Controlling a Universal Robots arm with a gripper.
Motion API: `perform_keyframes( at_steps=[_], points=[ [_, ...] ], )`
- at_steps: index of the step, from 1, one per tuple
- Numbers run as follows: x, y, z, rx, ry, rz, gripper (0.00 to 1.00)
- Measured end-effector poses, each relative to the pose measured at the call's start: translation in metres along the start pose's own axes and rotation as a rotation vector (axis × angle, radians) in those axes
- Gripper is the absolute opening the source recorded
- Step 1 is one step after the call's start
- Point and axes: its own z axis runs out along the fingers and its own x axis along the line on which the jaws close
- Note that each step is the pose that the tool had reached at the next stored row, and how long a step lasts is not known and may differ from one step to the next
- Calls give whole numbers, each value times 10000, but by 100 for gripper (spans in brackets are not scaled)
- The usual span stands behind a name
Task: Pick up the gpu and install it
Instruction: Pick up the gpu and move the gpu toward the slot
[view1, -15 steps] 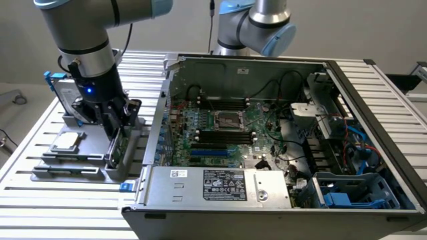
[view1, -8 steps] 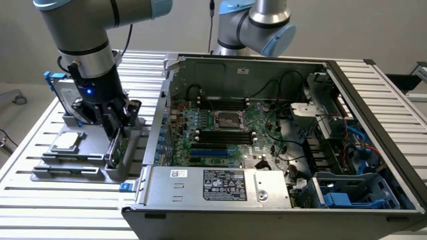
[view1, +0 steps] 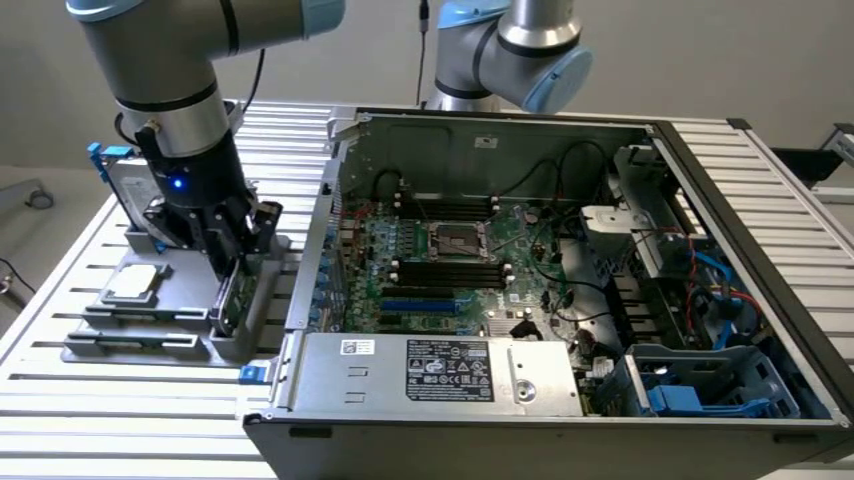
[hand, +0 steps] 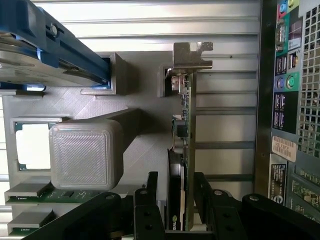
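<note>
The gpu (view1: 235, 292) stands on edge in a grey printed holder (view1: 167, 335), at the exterior view's left of the open computer case (view1: 534, 250). In the wrist view the gpu (hand: 184, 125) shows its green board edge, a black shroud and a silver end bracket (hand: 192, 55). My gripper (view1: 235, 258) has come down over the card. In the wrist view the gripper (hand: 176, 200) is open, one black finger (hand: 150, 192) on each side of the card with narrow gaps left.
The holder also carries a processor (view1: 134, 283), a hard drive in a blue frame (view1: 118, 175) and memory sticks (hand: 30, 192). A grey printed block (hand: 86, 152) rises beside the card. The motherboard's blue slots (view1: 416, 303) lie inside the case. A second arm (view1: 514, 50) stands behind.
</note>
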Motion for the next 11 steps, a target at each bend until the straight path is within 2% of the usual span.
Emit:
perform_keyframes(
  at_steps=[2, 3, 7, 9, 11],
  points=[
    [0, 0, 0, 0, 0, -1, 40],
    [0, 0, 0, 0, 0, 0, 33],
    [0, 0, 0, 0, 0, -1, 33],
    [0, -1, 0, 0, 0, 0, 26],
    [0, -1, 0, 0, 0, -1, 26]
  ],
)
